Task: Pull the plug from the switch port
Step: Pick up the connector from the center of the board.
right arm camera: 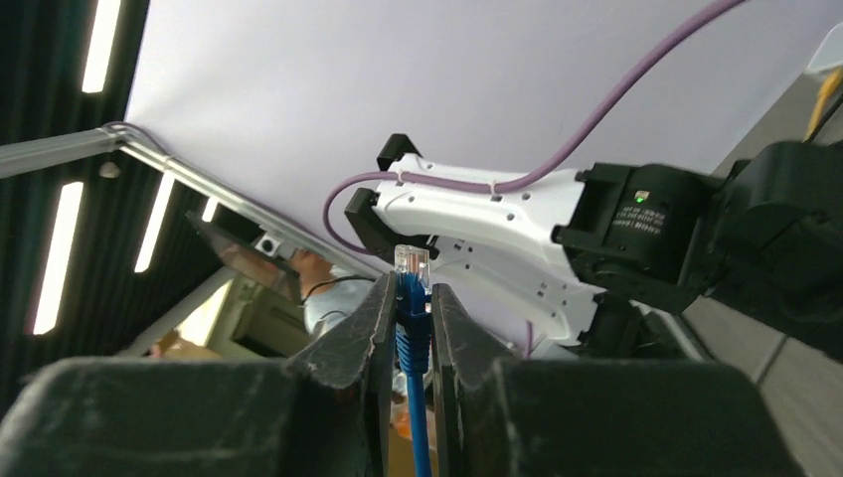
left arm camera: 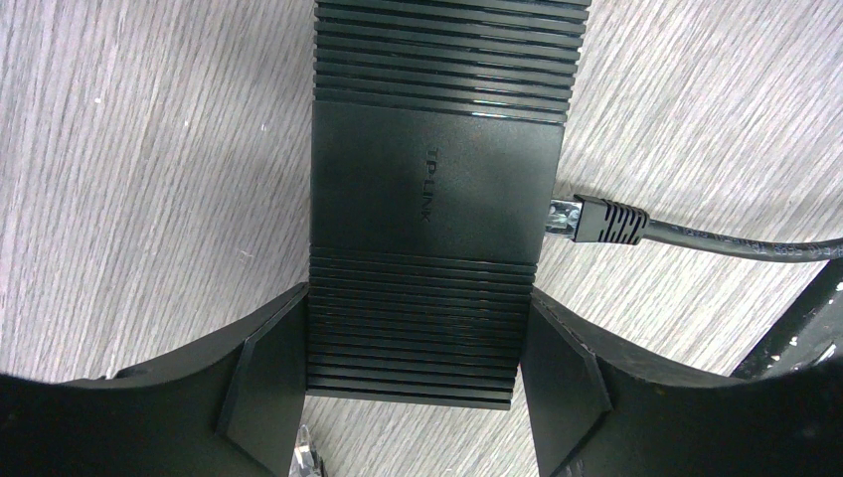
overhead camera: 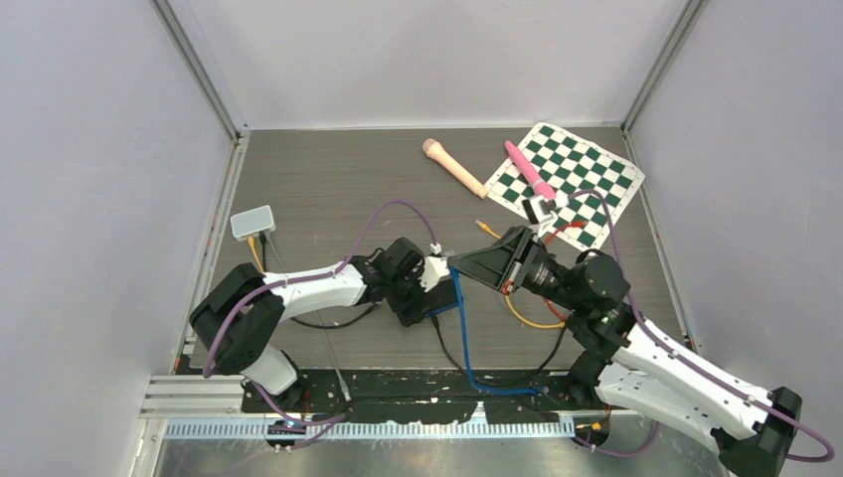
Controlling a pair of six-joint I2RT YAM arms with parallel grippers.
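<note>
**Right gripper (right arm camera: 413, 298) holds blue plug (right arm camera: 412, 263) clear of the switch (left arm camera: 437, 179)**

Its jaws are pinched narrow on the plug's boot. The clear tip points into open air, touching nothing. Beyond it, the left gripper (left arm camera: 418, 343) clamps the black switch by its ribbed sides against the table (left arm camera: 149, 149). The pull looks done for the blue lead. A black plug (left arm camera: 604, 221) sits in a side port, possibly still to be drawn.

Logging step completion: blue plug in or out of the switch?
Out. Right claw is shut on the blue plug, clear tip in open air, apart from the switch in the left claw.
</note>
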